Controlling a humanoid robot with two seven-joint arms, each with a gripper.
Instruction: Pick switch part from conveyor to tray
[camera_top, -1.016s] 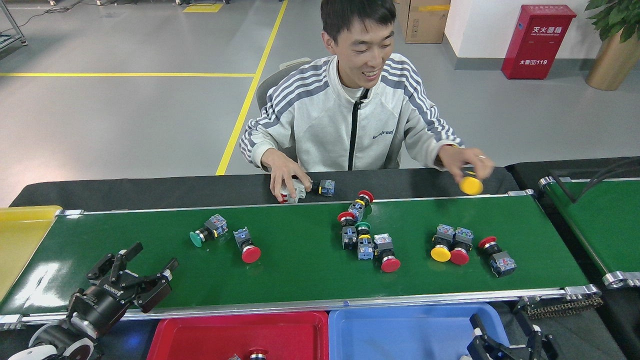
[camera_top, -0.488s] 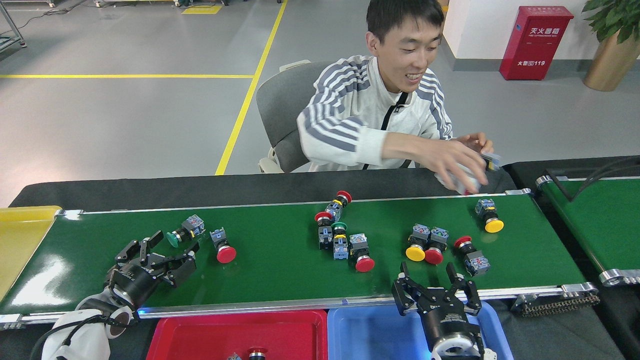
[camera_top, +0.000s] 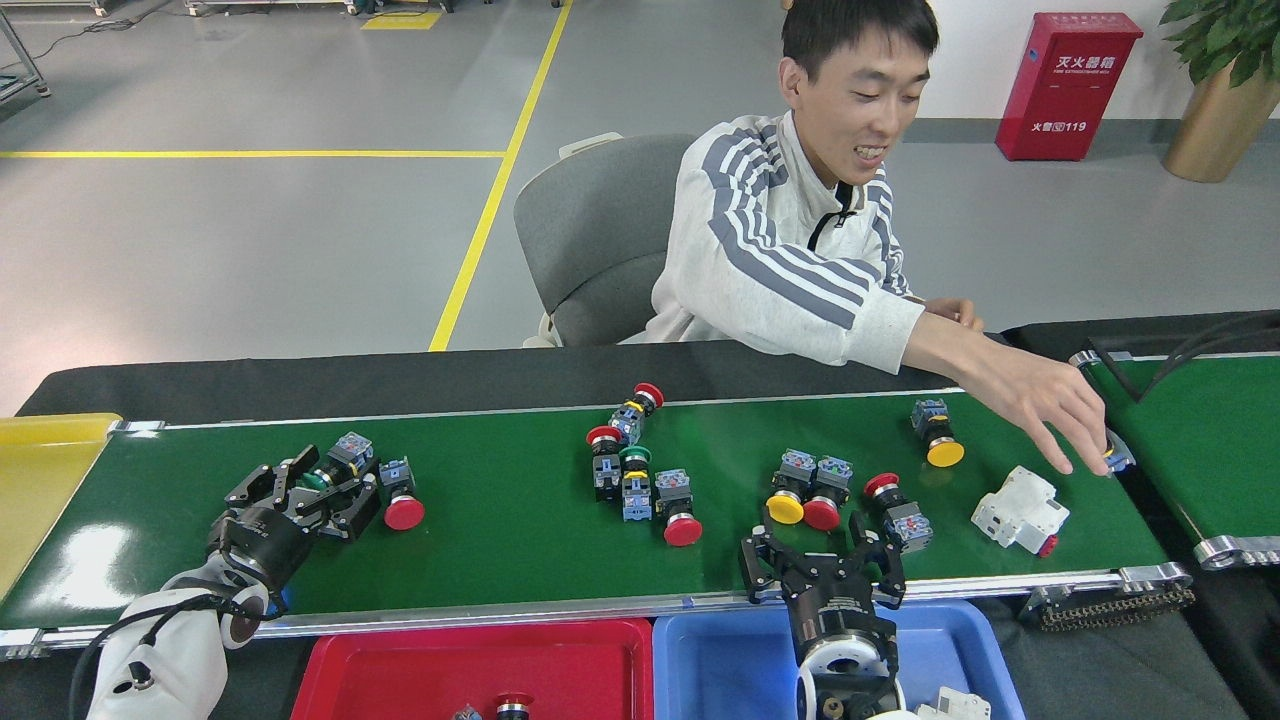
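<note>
Several push-button switch parts lie on the green conveyor (camera_top: 520, 545). My left gripper (camera_top: 328, 482) is open over the belt's left part, its fingers on either side of a green-capped switch part (camera_top: 335, 466); a red-capped one (camera_top: 402, 505) lies just right of it. My right gripper (camera_top: 815, 537) is open at the belt's near edge, just in front of a yellow-capped (camera_top: 787, 497) and a red-capped switch part (camera_top: 824, 503) lying side by side. Below the belt sit a red tray (camera_top: 420, 670) and a blue tray (camera_top: 720, 655).
A seated person reaches a hand (camera_top: 1055, 415) over the belt's right end. A white block (camera_top: 1020, 510) and a yellow-capped switch part (camera_top: 937, 440) lie there. A cluster of switch parts (camera_top: 640, 480) sits mid-belt. A yellow bin (camera_top: 40, 470) is at left, a second green belt (camera_top: 1210, 440) at right.
The parts have drifted left on the belt. My left gripper moved forward around the green-capped part. My right gripper shifted left. The person set down a white block.
</note>
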